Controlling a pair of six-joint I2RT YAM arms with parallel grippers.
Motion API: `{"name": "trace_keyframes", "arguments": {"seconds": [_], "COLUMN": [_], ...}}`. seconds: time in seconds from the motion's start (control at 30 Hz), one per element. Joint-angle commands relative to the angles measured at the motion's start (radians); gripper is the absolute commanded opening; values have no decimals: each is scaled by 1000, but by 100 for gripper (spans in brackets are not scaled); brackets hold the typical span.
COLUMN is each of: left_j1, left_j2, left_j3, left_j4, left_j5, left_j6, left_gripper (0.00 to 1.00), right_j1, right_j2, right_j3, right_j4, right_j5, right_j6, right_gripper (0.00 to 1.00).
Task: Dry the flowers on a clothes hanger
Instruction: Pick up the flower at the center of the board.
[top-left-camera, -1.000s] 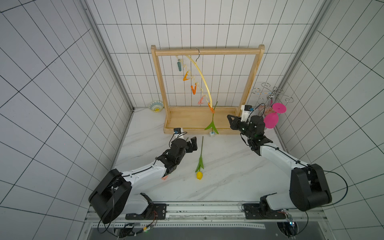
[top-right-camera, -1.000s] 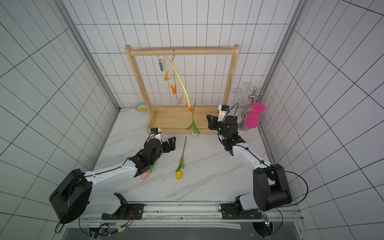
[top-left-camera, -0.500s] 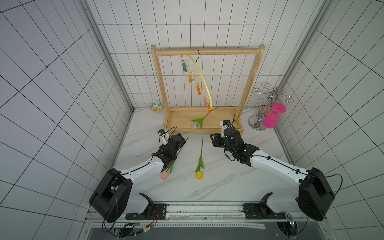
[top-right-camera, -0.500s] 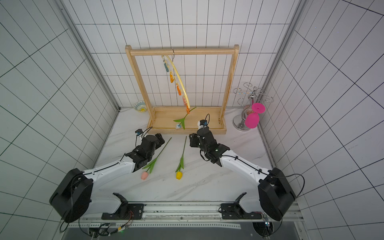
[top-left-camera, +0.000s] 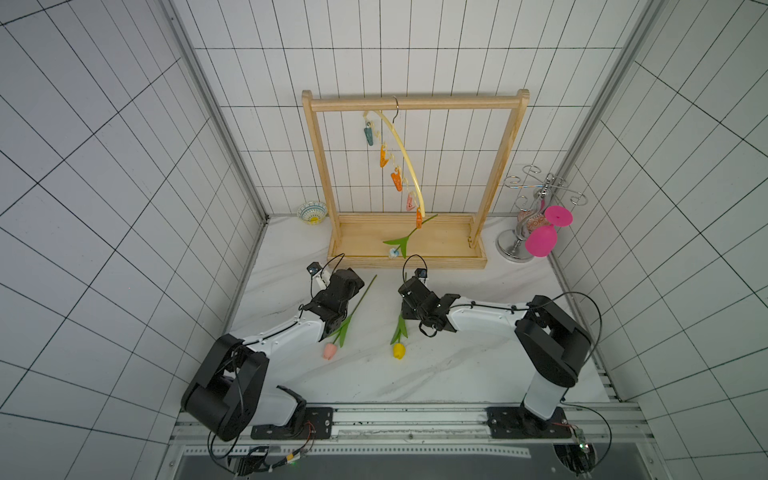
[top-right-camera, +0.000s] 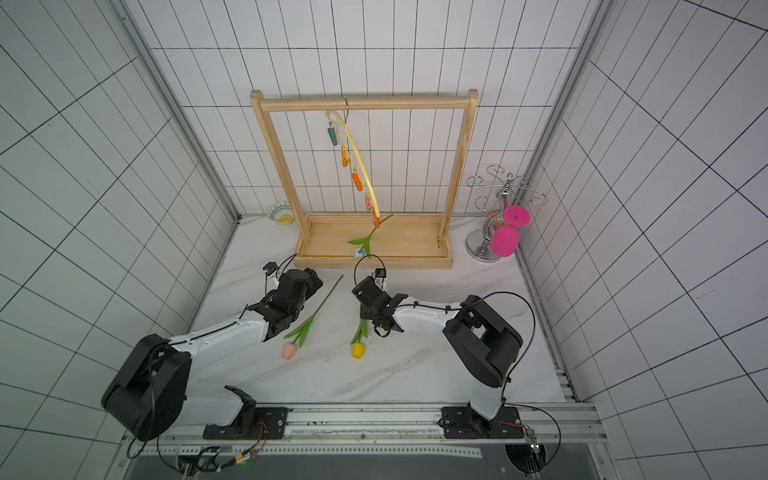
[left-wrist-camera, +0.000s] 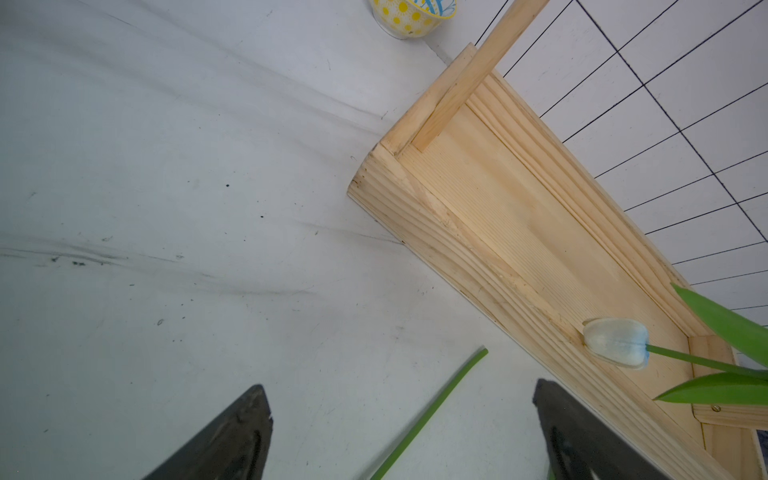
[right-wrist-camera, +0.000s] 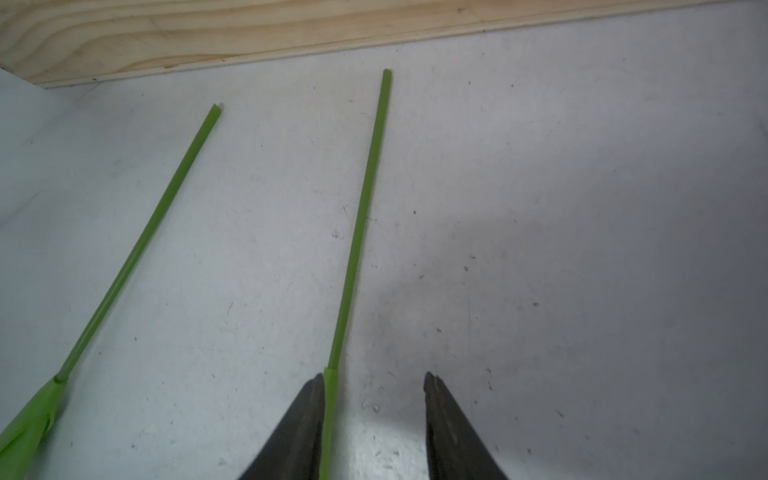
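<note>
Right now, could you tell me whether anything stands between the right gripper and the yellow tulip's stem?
Nothing visible does. The right gripper is open over the yellow tulip's stem, which lies on the table between the jaws, nearer one of them.

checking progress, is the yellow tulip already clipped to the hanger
No, the yellow tulip lies flat on the table, while only the white tulip hangs from the clothes hanger.

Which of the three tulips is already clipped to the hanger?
The white tulip: it hangs bloom-down from the lowest orange clothespin on the clothes hanger, while the pink tulip and yellow tulip lie flat on the table.
</note>
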Motion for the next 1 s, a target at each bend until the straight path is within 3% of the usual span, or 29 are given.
{"name": "trace_keyframes", "arguments": {"seconds": [0.0, 0.23, 0.47, 0.77, 0.83, 0.9, 0.97], "left_j1": [0, 0, 0, 0, 0, 0, 0], "left_j2": [-6, -18, -17, -14, -14, -18, -28], "left_j3": [-7, -8, -6, -7, -7, -7, -6], "left_j4": [25, 25, 27, 29, 29, 27, 12], "left_j5": [21, 25, 30, 33, 33, 30, 12], "left_j6": [19, 27, 31, 36, 38, 43, 42], "left_gripper": [99, 99, 99, 99, 99, 99, 98], "right_j1": [7, 13, 34, 41, 43, 43, 44], "right_j2": [68, 192, 172, 178, 179, 160, 110], "right_j3": [92, 188, 203, 189, 189, 189, 178], "right_j4": [-36, -126, -169, -184, -185, -184, -170], "right_j5": [29, 16, 37, 15, 6, 2, 14], "right_j6": [13, 39, 31, 58, 66, 68, 60], "right_gripper": [42, 40, 21, 21, 14, 0, 0]}}
